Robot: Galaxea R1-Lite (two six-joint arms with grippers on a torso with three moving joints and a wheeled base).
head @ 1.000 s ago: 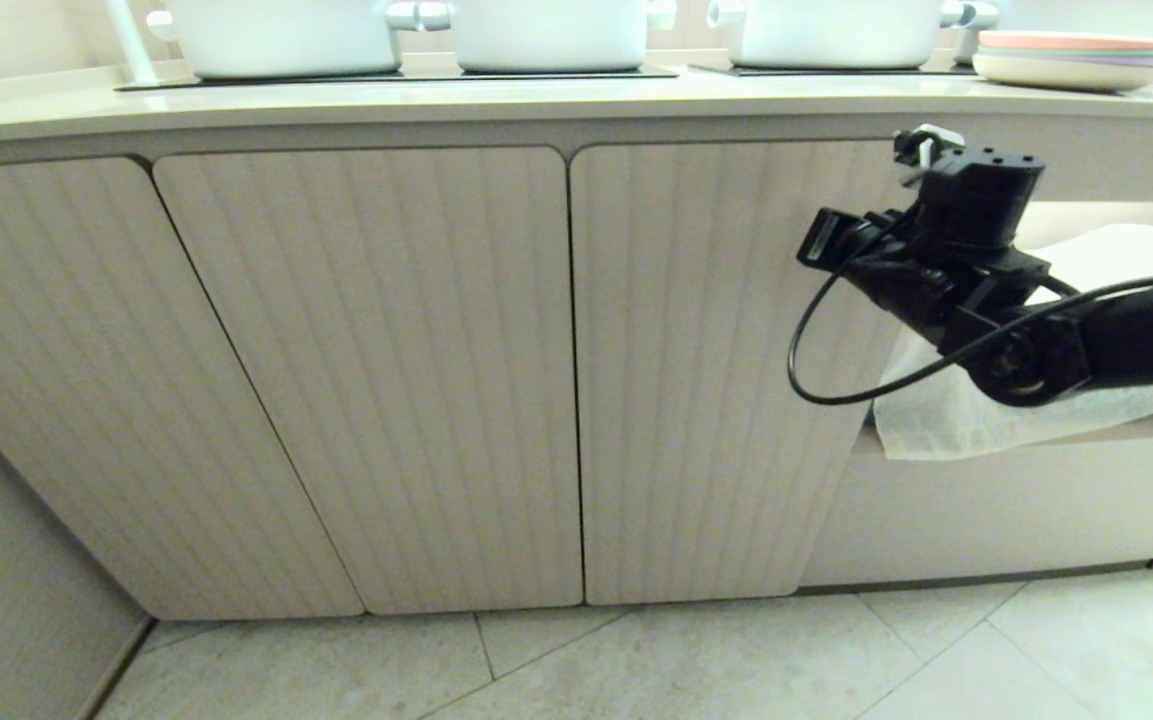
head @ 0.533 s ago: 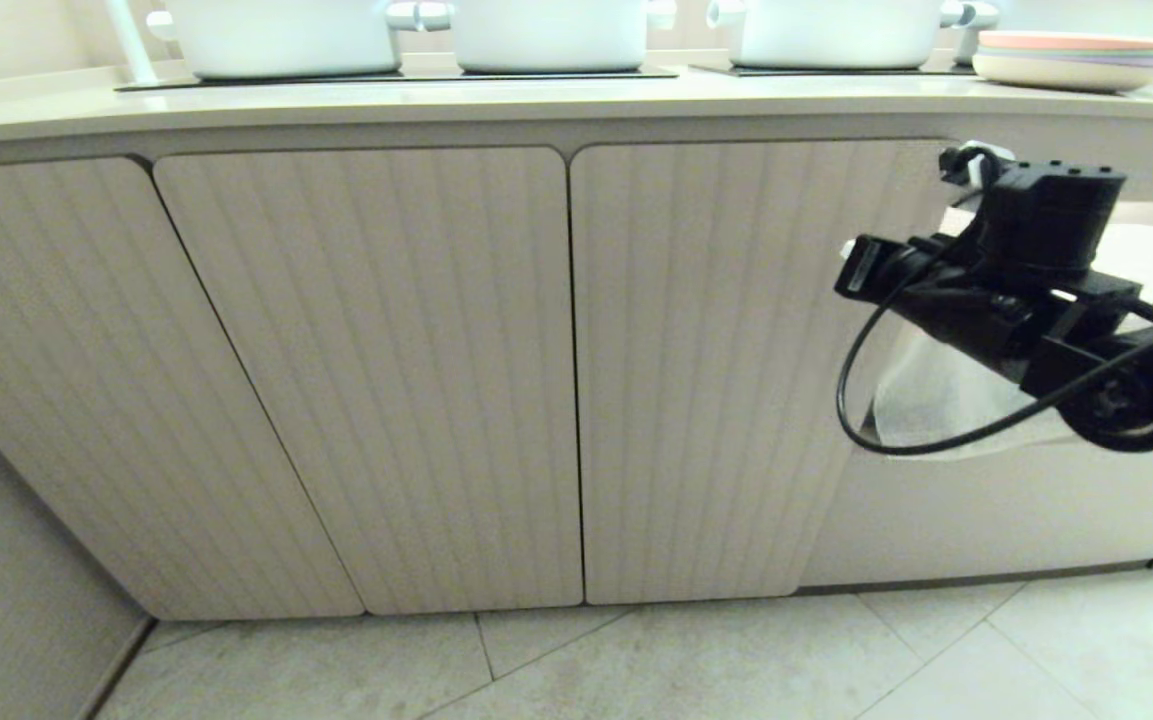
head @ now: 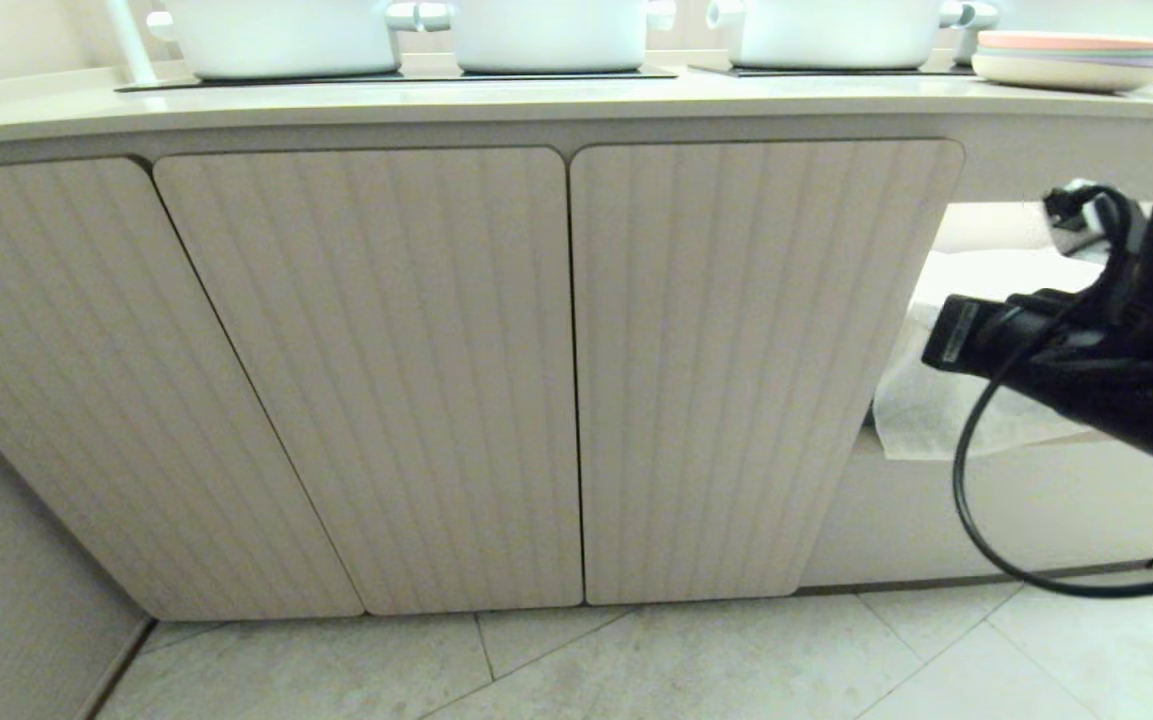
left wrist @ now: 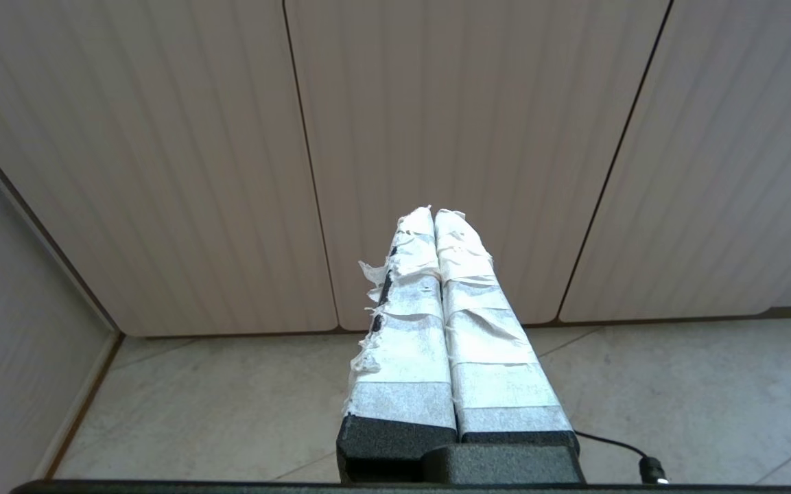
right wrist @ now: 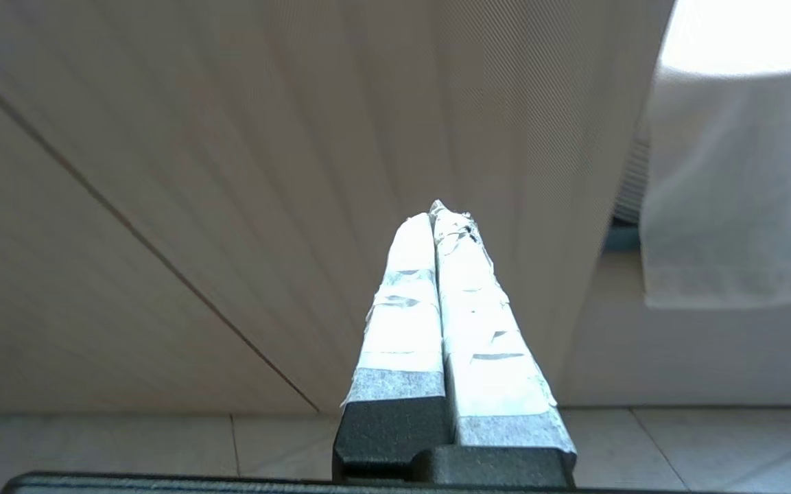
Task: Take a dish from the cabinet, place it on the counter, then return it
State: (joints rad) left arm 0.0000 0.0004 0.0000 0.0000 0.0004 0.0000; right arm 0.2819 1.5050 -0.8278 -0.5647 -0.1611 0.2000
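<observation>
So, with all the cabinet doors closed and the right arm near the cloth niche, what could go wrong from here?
1. The right gripper is shut and empty, and the ribbed cabinet doors show no handle; prying at a door edge may slip.
2. The arm's loose black cable hangs low by the white cloth; it could snag and drag it out.
3. The light-blue dish is not visible; the stack of pastel plates on the counter could be mistaken for it.

The head view looks forward and down from mid-distance at the cabinet (head: 576, 380) doors under the worktop (head: 536, 105). Both wrist views sit low and closer, facing those same ribbed doors and the floor (left wrist: 230, 405) tiles.
</observation>
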